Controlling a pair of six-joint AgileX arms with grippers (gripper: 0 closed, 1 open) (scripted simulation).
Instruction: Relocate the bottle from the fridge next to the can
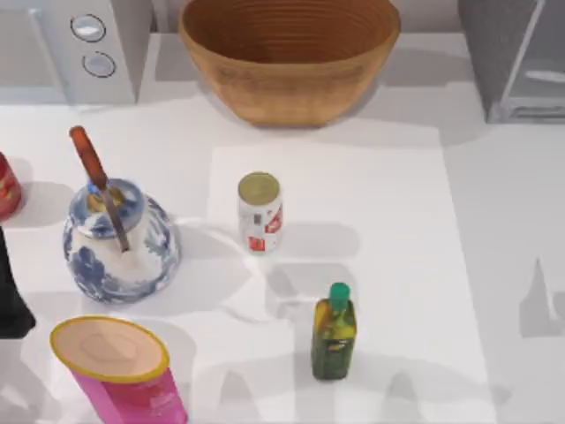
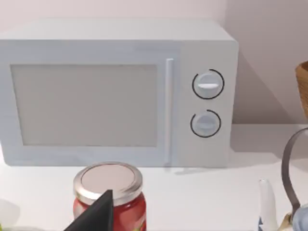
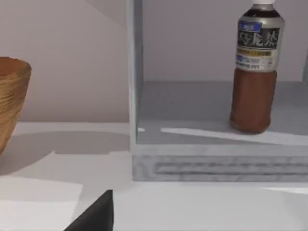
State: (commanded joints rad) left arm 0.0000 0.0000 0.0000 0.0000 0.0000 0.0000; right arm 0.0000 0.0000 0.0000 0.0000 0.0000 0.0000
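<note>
Bottle (image 3: 254, 72) stands upright inside the open fridge (image 3: 202, 161), seen from the right wrist (finger tip (image 3: 96, 214) well short of it). Top view adds the can (image 1: 259, 212) mid-table. Jaw state: can't tell.

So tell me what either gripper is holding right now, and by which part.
Nothing is held as far as the pictures show. The bottle stands untouched on the fridge shelf, and the can stands alone on the table.
</note>
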